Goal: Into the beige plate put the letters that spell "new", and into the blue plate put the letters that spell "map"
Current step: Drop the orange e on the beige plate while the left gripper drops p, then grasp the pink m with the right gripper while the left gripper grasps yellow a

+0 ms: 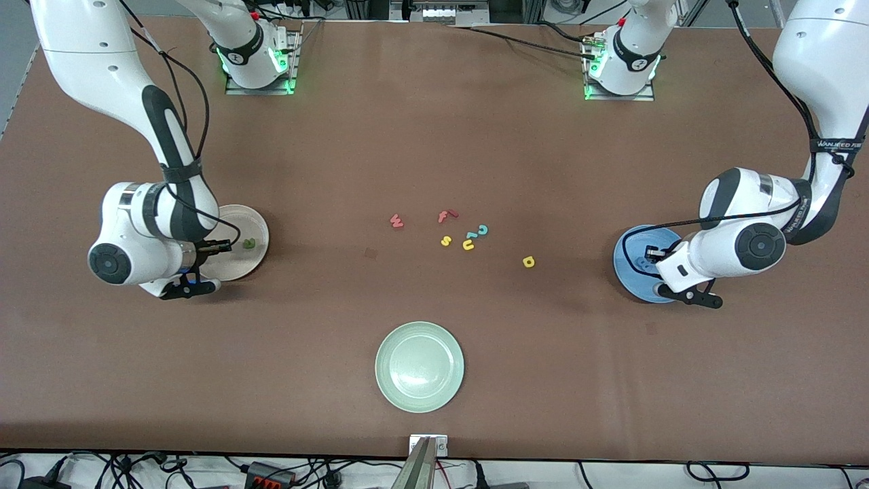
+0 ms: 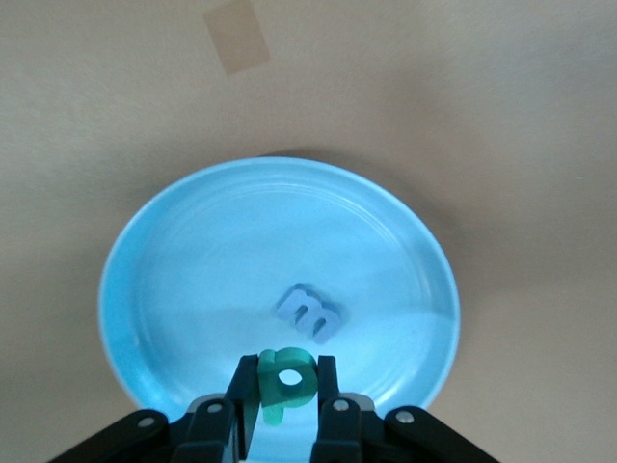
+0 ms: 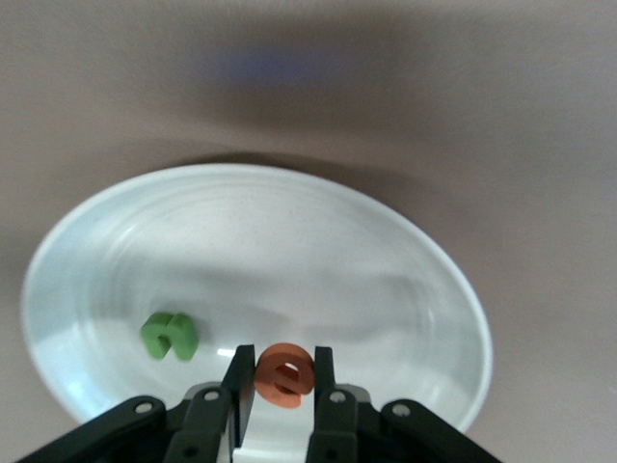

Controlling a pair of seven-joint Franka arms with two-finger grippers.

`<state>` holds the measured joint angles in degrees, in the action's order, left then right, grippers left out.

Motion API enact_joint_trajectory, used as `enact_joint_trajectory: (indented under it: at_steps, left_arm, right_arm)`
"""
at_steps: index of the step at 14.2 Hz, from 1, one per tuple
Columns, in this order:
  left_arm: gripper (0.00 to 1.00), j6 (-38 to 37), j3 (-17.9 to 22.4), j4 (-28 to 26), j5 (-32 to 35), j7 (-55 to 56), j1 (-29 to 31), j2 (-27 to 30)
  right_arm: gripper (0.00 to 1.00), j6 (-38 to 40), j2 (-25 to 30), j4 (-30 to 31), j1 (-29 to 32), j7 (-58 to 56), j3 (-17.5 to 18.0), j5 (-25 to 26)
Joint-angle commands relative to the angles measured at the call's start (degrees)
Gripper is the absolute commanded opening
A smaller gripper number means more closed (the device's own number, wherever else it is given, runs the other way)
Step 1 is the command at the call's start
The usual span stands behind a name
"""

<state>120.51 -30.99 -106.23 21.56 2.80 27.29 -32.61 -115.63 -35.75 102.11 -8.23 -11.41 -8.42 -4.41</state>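
Roughly half done, judging by the plates. Green n (image 3: 171, 336) lay in the beige plate (image 3: 386, 251), at the right arm's end of the desk (image 1: 434, 136); blue m (image 2: 308, 313) lay in the blue plate (image 2: 193, 251), at the left arm's end. Right gripper (image 3: 281, 378) hung over the beige plate, jaws pinched on the orange e (image 3: 283, 374), not let go. Left gripper (image 2: 287, 386) hung over the blue plate, jaws pinched tight on the teal p (image 2: 285, 380), also not dropped. So both second letters were at their plates but counted as pending until released. Left on the desk, taking the pale green plate (image 1: 387, 380) as landmark: red w (image 1: 396, 221) farther from the front camera than that plate; yellow a (image 1: 529, 261) also farther, off toward the left arm's end. Those two still needed picking: w to beige, a to blue. Distractors sat between w and a in a loose cluster: red f (image 1: 446, 216), yellow s (image 1: 446, 240), yellow u (image 1: 468, 245), teal c (image 1: 483, 230); one small teal bit beside the u, cannot tell what. Pale green plate held nothing and isn't a target.
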Motion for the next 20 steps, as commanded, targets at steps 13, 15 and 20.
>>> enact_joint_trajectory:
  at_steps: [13, 15, 20]
  left_arm:
    - [1.00, -0.98, -5.05, 9.36, 1.99, 10.00, -7.76, -3.59]
    - [1.00, -0.89, -4.35, 12.35, 1.91, 17.73, -11.38, -6.31]
    - [1.00, 1.03, -4.00, 12.71, 2.87, 39.35, -21.03, -9.75]
  right_arm:
    - [1.00, -6.18, 3.50, -1.12, -22.69, 9.56, 2.00, -8.51]
    - [1.00, -8.46, 2.70, -0.86, -28.23, 10.61, 1.82, -8.69]
    - [0.98, -16.37, 0.59, -0.94, -33.42, 10.88, 1.83, -8.69]
